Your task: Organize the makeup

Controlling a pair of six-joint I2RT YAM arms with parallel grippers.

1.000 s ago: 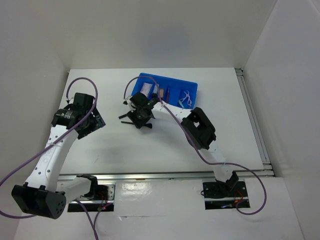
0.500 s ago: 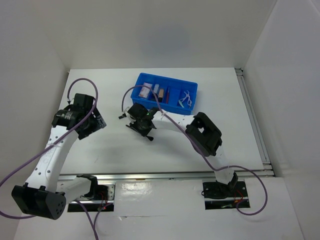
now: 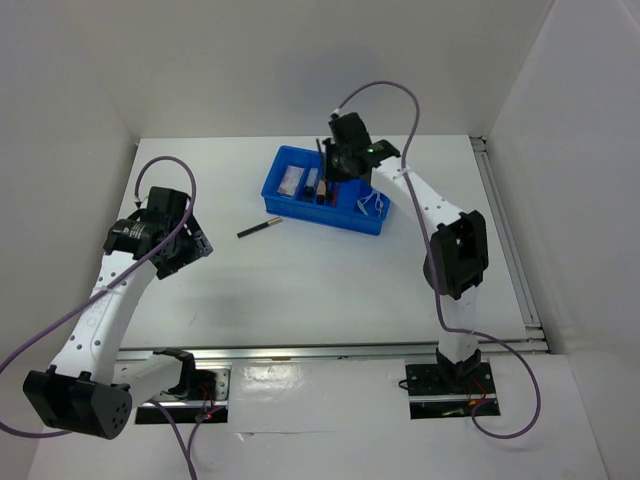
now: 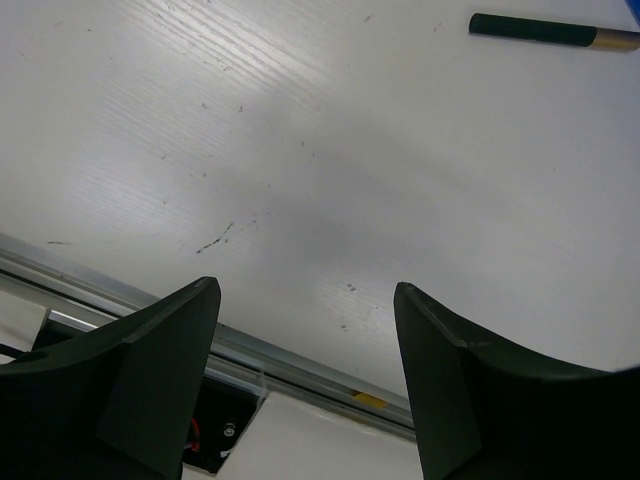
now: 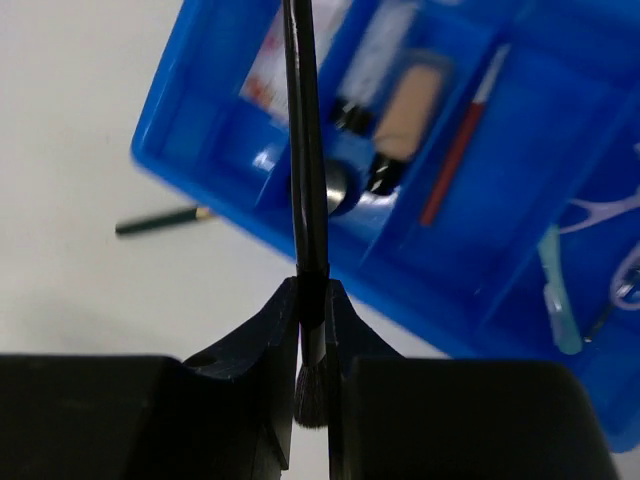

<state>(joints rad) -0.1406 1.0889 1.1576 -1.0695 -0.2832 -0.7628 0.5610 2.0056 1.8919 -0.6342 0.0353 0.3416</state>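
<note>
Grip on the right is tight: the right pincer is clenched on a thin black wand, its two fingers pressed flat against the shaft from either side. The wand's bristled end pokes out just behind the fingertips, and the long shaft runs straight ahead of them. This pincer hangs above the blue tray, not touching it. Directly beneath the held wand, inside the tray's compartments, lie a pinkish packet and, just to the right of the shaft, a beige tube with a black tip. Further right of the pincer are a red stick in its own slot and pale tools in the end compartment. Details are blurred.

Outside the tray, down to the left of the right pincer, a pencil lies flat on the table.

The left pincer is released, jaws spread wide above the table surface, gripping nothing. The pencil sits well ahead of it, off to the right.
</note>
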